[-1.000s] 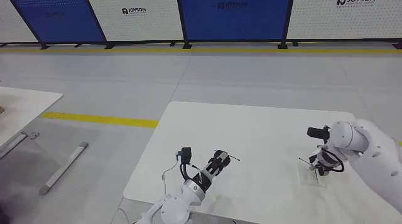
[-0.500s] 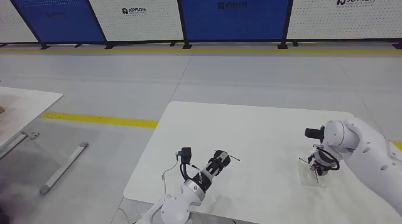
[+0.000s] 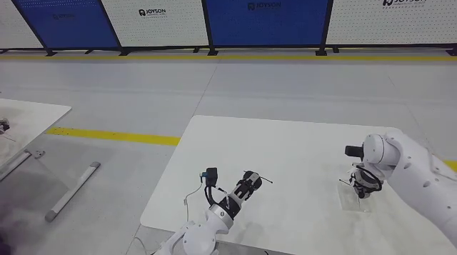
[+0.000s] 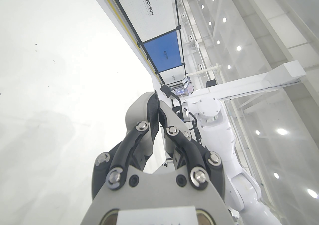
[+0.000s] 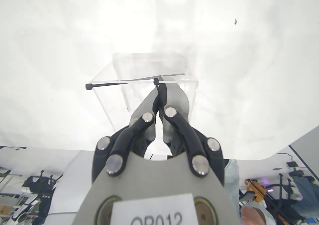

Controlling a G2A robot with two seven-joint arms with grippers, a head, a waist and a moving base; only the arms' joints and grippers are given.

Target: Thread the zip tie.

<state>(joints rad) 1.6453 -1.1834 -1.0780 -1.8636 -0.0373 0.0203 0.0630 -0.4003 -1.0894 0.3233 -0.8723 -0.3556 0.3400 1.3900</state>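
A thin black zip tie (image 5: 112, 84) lies level across the top of a clear plastic box (image 5: 117, 101). My right gripper (image 5: 157, 86) is shut on it near its middle, with the tie's head out to one side. From above, the right gripper (image 3: 364, 182) hangs over the clear box (image 3: 355, 199) near the table's right edge. My left gripper (image 4: 157, 105) is shut, its pads pressed together above bare table. In the top view the left gripper (image 3: 249, 181) sits near the table's front edge, and a thin dark strip (image 3: 265, 179) crosses its tip. I cannot tell whether that strip is held.
The white table (image 3: 285, 148) is bare between the two arms. A second white table (image 3: 28, 123) stands to the far left across open floor. Blue and white panels (image 3: 264, 5) line the back.
The right arm has shifted slightly left and back over the clear box, and its gripper has just closed on the zip tie. The left arm has not moved.
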